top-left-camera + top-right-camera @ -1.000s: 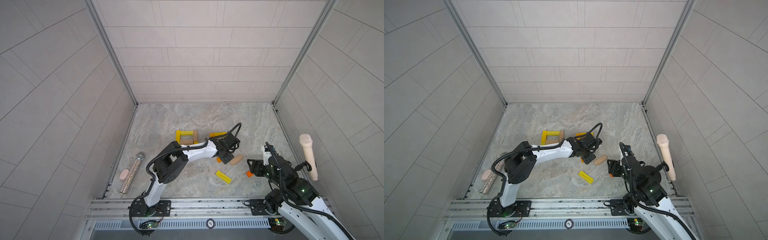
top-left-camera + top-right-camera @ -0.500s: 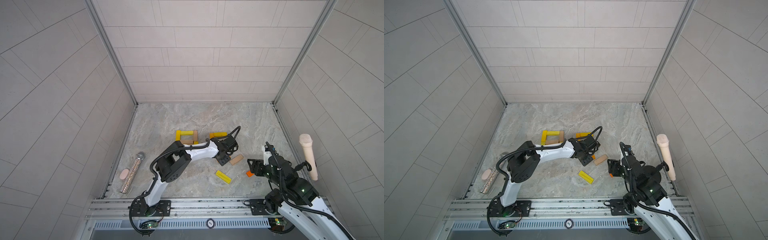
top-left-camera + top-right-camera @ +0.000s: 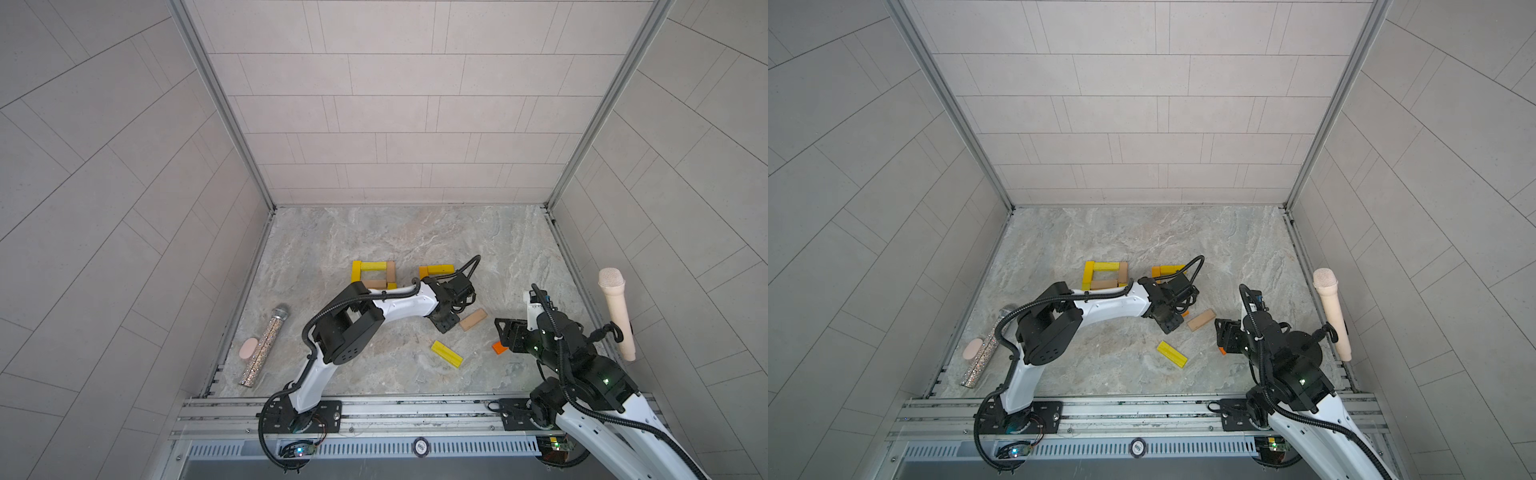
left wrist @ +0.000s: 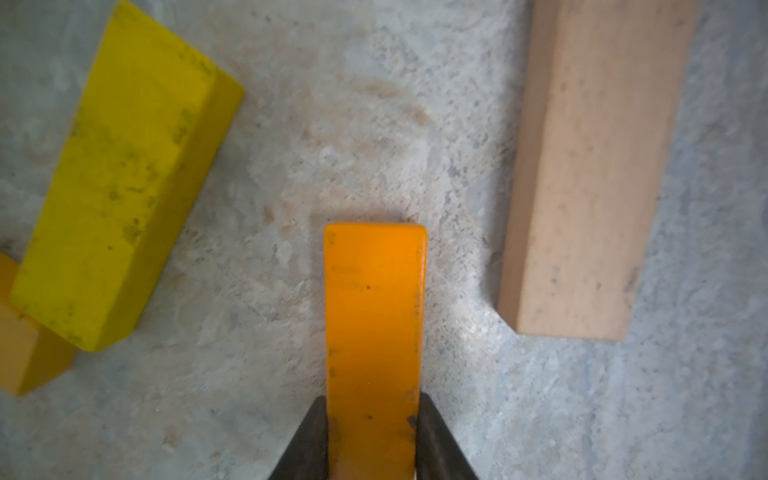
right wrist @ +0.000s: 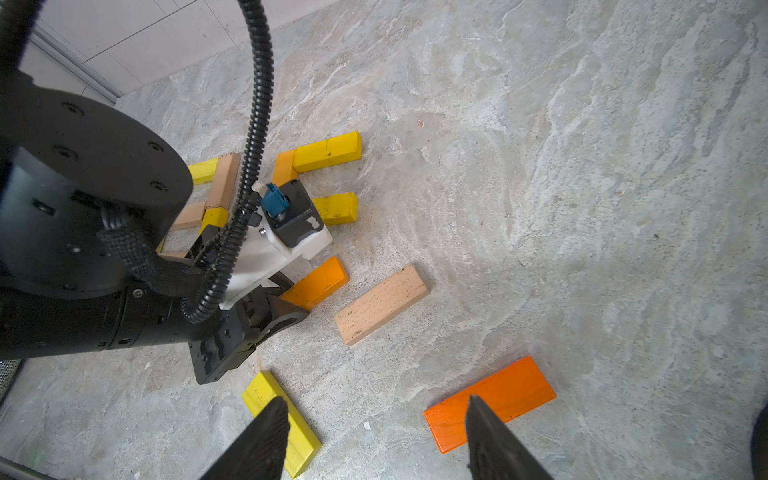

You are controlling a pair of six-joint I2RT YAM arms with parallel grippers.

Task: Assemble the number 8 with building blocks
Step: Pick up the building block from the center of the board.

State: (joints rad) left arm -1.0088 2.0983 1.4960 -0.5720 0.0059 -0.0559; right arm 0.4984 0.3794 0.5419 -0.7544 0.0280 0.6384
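Observation:
My left gripper [image 4: 372,409] is shut on an orange block [image 4: 374,311] that rests low over the marble floor; the same block [image 5: 318,282] shows in the right wrist view. Beside it lie a tan block [image 3: 472,319] and a yellow block [image 4: 120,178]. A square loop of yellow and tan bars [image 3: 372,266] lies farther back, its near part hidden by my left arm. An orange and yellow corner [image 3: 436,269] sits to its right. My right gripper [image 5: 376,409] hangs open above the floor, between a loose yellow block [image 5: 282,415] and a flat orange block [image 5: 490,401].
A glittery silver microphone [image 3: 266,345] and a pink oval piece [image 3: 249,348] lie by the left wall. A beige microphone [image 3: 617,316] leans on the right wall. A metal rail [image 3: 374,411] runs along the front edge.
The left gripper's jaws have closed onto the orange block. The right arm has stayed where it was.

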